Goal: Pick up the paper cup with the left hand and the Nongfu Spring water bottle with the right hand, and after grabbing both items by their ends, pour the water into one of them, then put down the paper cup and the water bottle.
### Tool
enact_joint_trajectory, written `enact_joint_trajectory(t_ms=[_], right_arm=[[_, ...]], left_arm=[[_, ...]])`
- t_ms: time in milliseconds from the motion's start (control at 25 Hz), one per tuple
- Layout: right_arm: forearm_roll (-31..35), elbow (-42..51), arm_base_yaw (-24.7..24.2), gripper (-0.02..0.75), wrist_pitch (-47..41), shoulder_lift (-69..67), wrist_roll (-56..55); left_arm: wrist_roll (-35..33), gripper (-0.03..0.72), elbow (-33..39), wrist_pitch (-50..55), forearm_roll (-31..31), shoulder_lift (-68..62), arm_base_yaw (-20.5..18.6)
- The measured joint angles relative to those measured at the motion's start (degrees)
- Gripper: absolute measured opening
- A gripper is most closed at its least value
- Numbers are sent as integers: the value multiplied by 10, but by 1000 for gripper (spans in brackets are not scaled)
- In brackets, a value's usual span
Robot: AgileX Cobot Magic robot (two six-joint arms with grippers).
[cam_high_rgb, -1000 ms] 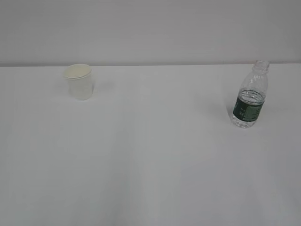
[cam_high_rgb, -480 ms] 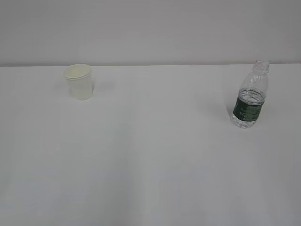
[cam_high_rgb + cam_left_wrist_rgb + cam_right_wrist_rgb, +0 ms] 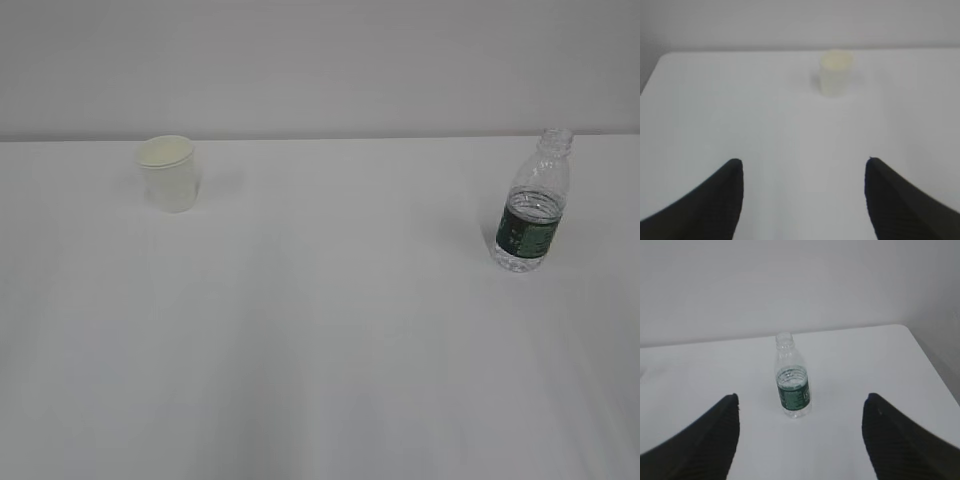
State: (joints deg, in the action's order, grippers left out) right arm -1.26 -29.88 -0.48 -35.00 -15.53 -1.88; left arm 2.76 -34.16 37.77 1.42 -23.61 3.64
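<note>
Cream-white tapered paper cup (image 3: pixel 169 173) and clear ribbed green-labelled water bottle (image 3: pixel 532 214) are standing unmoved, well apart on the white table (image 3: pixel 320 350). Left gripper (image 3: pixel 802 200) and right gripper (image 3: pixel 800 437) are hovering with jaws spread, empty; nothing is being grasped yet.

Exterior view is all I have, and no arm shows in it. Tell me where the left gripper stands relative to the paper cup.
Observer: The left gripper is open, the paper cup upright ahead of it, slightly right of the gap.
Operator: Now report the right side.
Observer: The right gripper is open too, the Nongfu Spring water bottle standing ahead between its fingers.
Operator: Confirm nothing is held.
Observer: Neither gripper touches anything; only bare table lies between each and its target.
</note>
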Motion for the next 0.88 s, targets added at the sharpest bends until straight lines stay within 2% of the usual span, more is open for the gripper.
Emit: enact_joint_trajectory(t_ms=[320,880], right_arm=[[13,-1,0,573,129,-49,0],[13,-6,0,572,393,-284,-1]], left_arm=[[0,554,0,-225,1,-108,0],[0,552,0,-414,26,-273,0]])
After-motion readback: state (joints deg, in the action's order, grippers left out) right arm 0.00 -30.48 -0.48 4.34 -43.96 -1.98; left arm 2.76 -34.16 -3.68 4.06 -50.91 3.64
